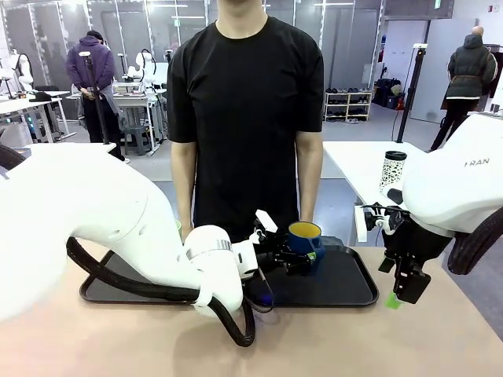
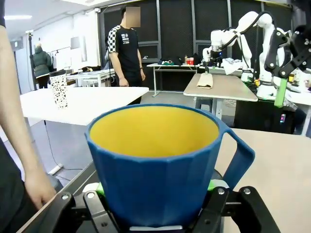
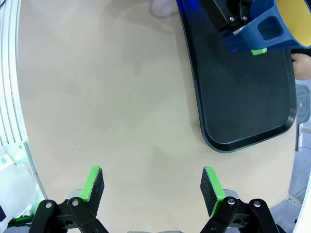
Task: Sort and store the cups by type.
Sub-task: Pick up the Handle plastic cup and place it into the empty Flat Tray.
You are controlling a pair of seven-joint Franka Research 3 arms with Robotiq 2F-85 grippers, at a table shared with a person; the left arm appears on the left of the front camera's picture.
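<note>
Front view shows the left pincer (image 1: 292,258) pinching the dark blue mug (image 1: 305,239) by its lower body, held upright above the black tray (image 1: 346,287), probably so it can be carried to its storage spot without tipping. The right pincer (image 3: 154,189) hangs spread and empty over the bare surface (image 3: 107,97) just beside the tray's right end. The person's hand (image 2: 40,187) rests near the tray's far edge, close to the mug's path. A speckled cup (image 1: 392,170) stands well apart on another table.

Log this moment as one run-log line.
left gripper: shut on blue mug, above black tray | right gripper: open, empty, over bare table | person: standing at far side
</note>
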